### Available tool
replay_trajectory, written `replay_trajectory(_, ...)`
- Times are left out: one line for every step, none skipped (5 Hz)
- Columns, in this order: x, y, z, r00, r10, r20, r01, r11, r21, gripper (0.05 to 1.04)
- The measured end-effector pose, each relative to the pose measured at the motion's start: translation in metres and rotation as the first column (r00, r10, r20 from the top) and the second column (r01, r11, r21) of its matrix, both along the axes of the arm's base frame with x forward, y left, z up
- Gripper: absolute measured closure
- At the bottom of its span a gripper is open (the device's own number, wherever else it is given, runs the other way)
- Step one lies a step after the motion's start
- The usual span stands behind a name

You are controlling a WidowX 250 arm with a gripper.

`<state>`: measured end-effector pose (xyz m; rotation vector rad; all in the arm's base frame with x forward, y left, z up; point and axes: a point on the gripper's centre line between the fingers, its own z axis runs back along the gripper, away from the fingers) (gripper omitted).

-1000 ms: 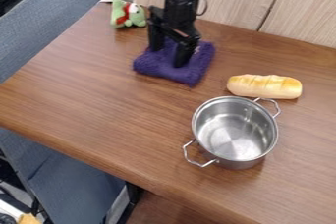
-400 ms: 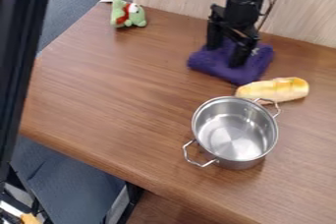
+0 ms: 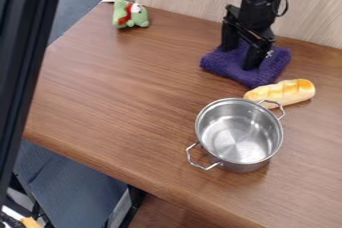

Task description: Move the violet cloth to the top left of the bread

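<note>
Fingers spread, the end effector (image 3: 240,58) stands on the violet cloth (image 3: 217,63), just beside the bread (image 3: 288,92) at its upper left! Placing looks nearly done; next, a clean straight lift.

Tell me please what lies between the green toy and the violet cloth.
Bare wooden tabletop between the green toy and the violet cloth, in the camera view.
</note>
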<state>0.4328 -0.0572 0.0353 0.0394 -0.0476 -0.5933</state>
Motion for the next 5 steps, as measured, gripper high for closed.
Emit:
replay_trajectory(-0.002, 0.004, 0.008, 1.0, 0.003, 0.002, -0.003, 1.0, -0.015, 0.083)
replay_trajectory(-0.002, 0.015, 0.039, 0.998, 0.021, 0.056, -0.018, 0.999, -0.041, 0.083)
replay_trajectory(-0.007, 0.034, 0.075, 0.99, 0.038, 0.138, -0.031, 0.998, -0.049, 0.083)
replay_trajectory(-0.017, 0.042, 0.091, 0.981, 0.028, 0.194, -0.025, 1.0, -0.018, 0.083)
replay_trajectory(-0.016, 0.041, 0.092, 0.98, 0.028, 0.197, -0.025, 1.0, -0.017, 0.083)
